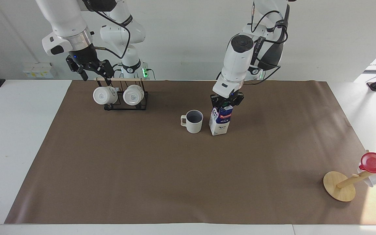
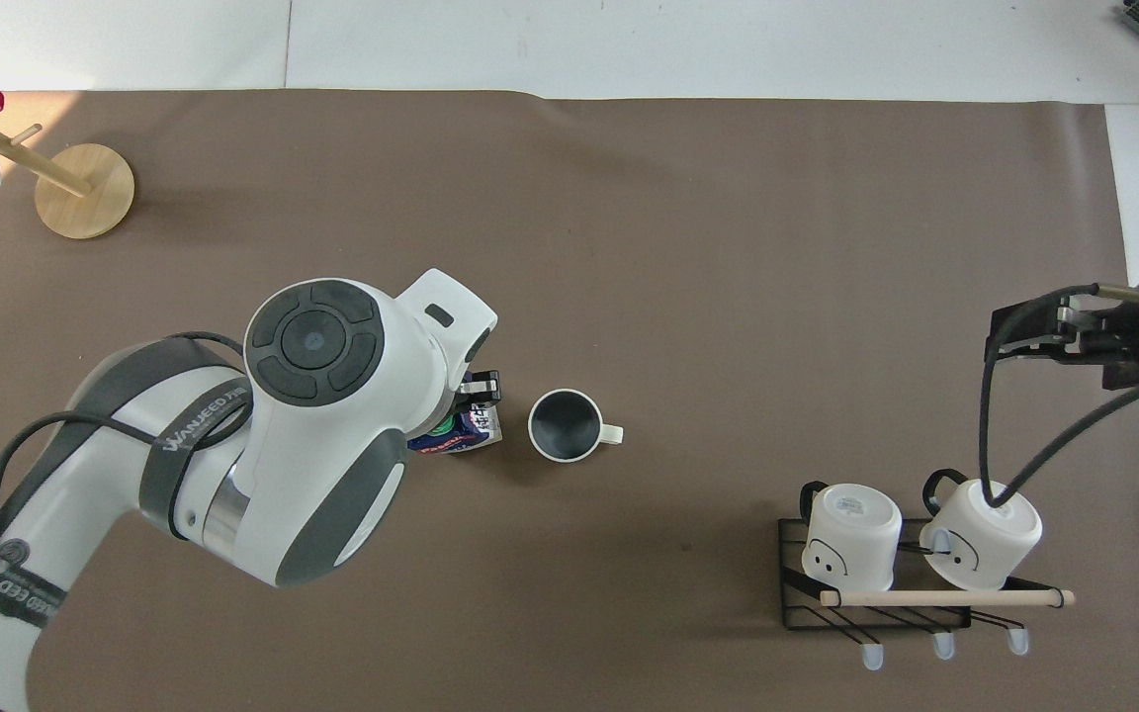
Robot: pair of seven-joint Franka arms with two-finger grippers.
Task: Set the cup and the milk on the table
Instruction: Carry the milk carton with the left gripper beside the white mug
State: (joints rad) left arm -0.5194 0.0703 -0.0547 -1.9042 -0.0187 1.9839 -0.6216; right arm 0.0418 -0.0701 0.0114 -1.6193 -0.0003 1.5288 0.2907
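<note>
The off-white cup (image 1: 193, 121) with a dark inside stands upright on the brown paper sheet (image 1: 175, 179) of the white table (image 1: 28, 130), about mid-table; it also shows in the overhead view (image 2: 566, 424). The blue and white milk (image 1: 220, 123) carton stands close beside it, toward the left arm's end, slightly tilted, base down at the paper; the overhead view shows only part of it (image 2: 466, 435). My left gripper (image 1: 226, 102) is shut on the carton's top. My right gripper (image 1: 91, 70) is open and empty, raised over the mug rack.
A black wire rack (image 1: 126, 106) with two white mugs stands near the right arm's base, also in the overhead view (image 2: 876, 593). An upright wooden stand (image 1: 339, 186) with a red cup (image 1: 374, 162) stands at the corner farthest from the robots, at the left arm's end.
</note>
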